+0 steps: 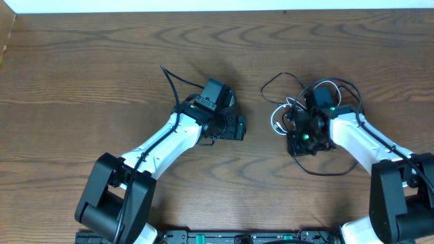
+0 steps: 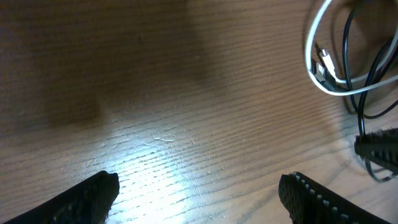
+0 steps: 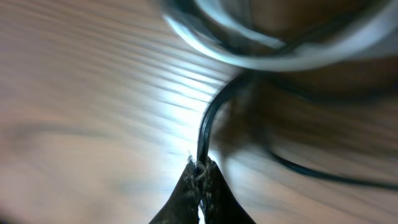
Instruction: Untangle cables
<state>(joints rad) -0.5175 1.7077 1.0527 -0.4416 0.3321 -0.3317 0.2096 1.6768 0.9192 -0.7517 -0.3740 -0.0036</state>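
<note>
The cables lie bunched on the right of the wooden table: a thin black cable (image 1: 279, 78) looping outward and a white cable (image 1: 274, 120) curled at the bunch's left side. My right gripper (image 1: 297, 139) sits over the bunch. In the right wrist view it (image 3: 200, 168) is shut on the black cable (image 3: 209, 115), which rises from its tips toward the blurred white loop (image 3: 267, 57). My left gripper (image 1: 243, 127) is just left of the bunch. It (image 2: 199, 186) stands open over bare wood. The white cable (image 2: 309, 53) and black cable (image 2: 349, 37) show ahead to the right.
Thicker black arm cables run along both arms, one arcing up from the left arm (image 1: 171, 78). One dark finger (image 2: 378, 148) of the right gripper shows at the right edge of the left wrist view. The table's far edge (image 1: 217, 12) runs along the top.
</note>
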